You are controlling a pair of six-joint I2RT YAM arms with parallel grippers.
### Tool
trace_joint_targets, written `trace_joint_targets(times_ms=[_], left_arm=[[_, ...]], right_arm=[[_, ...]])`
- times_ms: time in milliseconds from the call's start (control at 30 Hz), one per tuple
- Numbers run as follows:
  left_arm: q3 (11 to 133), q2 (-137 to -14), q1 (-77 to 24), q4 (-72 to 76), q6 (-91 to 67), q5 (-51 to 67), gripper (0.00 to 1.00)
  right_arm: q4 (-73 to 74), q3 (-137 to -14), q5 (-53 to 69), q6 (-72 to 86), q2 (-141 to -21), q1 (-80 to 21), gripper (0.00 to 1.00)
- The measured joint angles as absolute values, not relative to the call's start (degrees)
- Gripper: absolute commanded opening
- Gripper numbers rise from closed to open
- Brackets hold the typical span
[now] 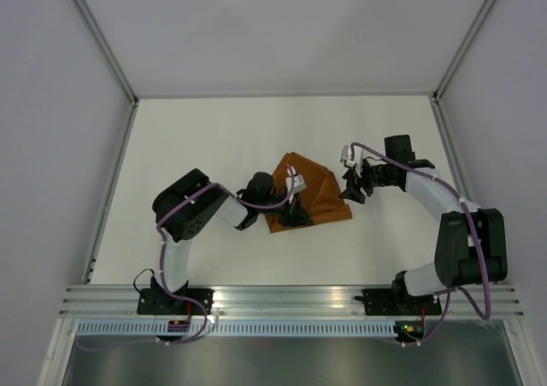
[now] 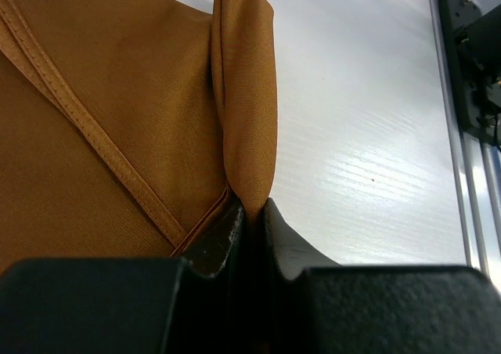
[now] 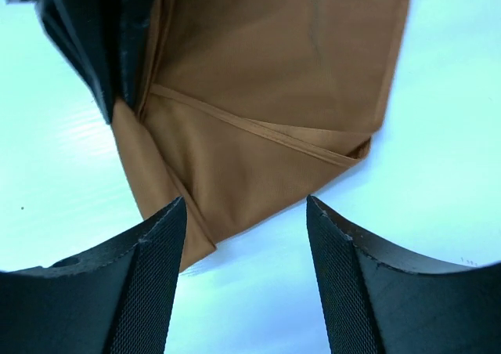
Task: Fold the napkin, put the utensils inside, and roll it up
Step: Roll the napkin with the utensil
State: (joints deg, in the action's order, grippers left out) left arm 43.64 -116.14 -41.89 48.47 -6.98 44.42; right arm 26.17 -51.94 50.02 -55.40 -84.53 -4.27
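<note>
The rust-orange napkin [image 1: 312, 194] lies partly folded on the white table, with hemmed layers overlapping. My left gripper [image 1: 295, 215] is at its near-left edge, shut on a raised fold of the cloth [image 2: 246, 135]; the pinch shows in the left wrist view [image 2: 252, 213]. My right gripper [image 1: 352, 186] is open and empty just off the napkin's right side. In the right wrist view its fingers [image 3: 160, 244] straddle the napkin's edge [image 3: 274, 95], and the left gripper [image 3: 94, 33] shows beyond. The knife is not in view.
White walls with metal frame posts [image 1: 111, 61] enclose the table [image 1: 214, 138]. An aluminium rail [image 1: 291, 296] runs along the near edge with both arm bases. A black mount [image 2: 473, 64] shows at the table's edge in the left wrist view.
</note>
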Motion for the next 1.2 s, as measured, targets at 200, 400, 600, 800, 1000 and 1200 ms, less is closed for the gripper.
trace_joint_targets(times_ms=[200, 400, 600, 800, 1000, 1200], left_arm=[[45.30, -118.08, -40.40, 48.45, -10.94, 48.66, 0.02], [47.57, -119.61, -39.62, 46.57, -12.99, 51.83, 0.02], [49.67, -120.25, -39.46, 43.22, -13.52, 53.39, 0.02], [50.68, -120.40, -39.46, 41.23, -13.56, 54.11, 0.02], [51.09, -120.40, -39.46, 40.16, -13.56, 54.28, 0.02], [51.68, -120.55, -39.48, 38.70, -13.56, 55.35, 0.02]], right_arm=[[29.21, -47.86, 49.95, -64.29, -83.74, -9.26, 0.67], [24.67, -36.64, 45.76, -67.09, -78.85, -16.82, 0.67], [20.95, -35.24, 42.92, -69.17, -78.02, -19.70, 0.66], [18.48, -34.89, 39.79, -70.54, -78.13, -21.76, 0.65], [18.26, -34.35, 37.28, -72.73, -79.26, -23.86, 0.63], [17.41, -35.05, 35.64, -73.30, -81.30, -25.74, 0.56]])
